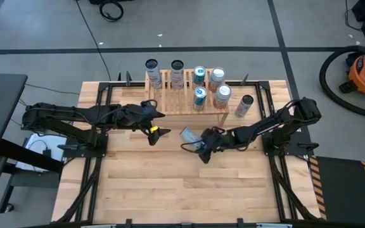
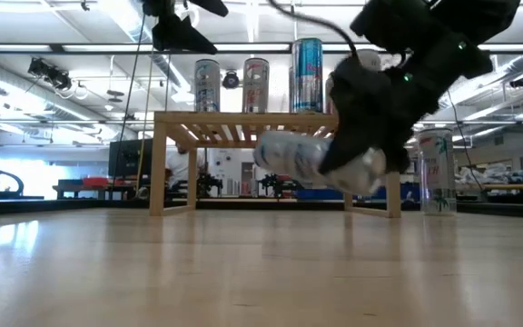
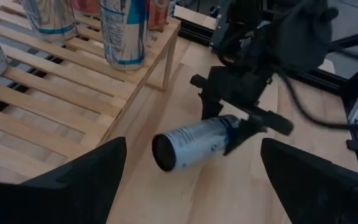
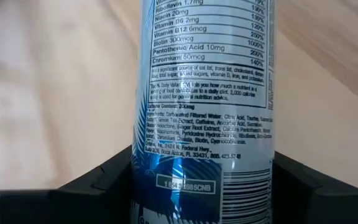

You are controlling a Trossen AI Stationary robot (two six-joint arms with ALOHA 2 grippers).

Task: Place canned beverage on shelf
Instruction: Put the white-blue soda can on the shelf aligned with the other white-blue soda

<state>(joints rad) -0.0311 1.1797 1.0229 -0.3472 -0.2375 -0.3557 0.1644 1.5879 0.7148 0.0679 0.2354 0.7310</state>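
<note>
A silver and blue can (image 1: 190, 135) lies nearly level in the air in front of the shelf, with my right gripper (image 1: 204, 147) shut on it. The shelf (image 1: 185, 104), a low stand of light wooden slats, stands at the table's far side and carries several upright cans (image 1: 199, 97). In the low view the held can (image 2: 293, 153) hangs below the height of the shelf top (image 2: 243, 118). My left gripper (image 1: 160, 122) hovers open near the shelf's front left corner, holding nothing. In its wrist view the held can (image 3: 194, 142) shows beyond its gripper (image 3: 191, 186). My right gripper pinches the can's round wall (image 4: 166, 180) between its two fingers (image 4: 114, 174), close to one end. The fingers come slanting down from the table's right and lie across the can. The can is lifted clear of the table, nearly level, its free end (image 3: 166, 154) toward the left.
One more can (image 1: 244, 105) stands upright on the table just right of the shelf. Two cans (image 1: 152, 66) stand at the shelf's far left. Black frame rails (image 1: 100, 107) run along both table sides. Bare wood lies in the near half of the table (image 1: 182, 190).
</note>
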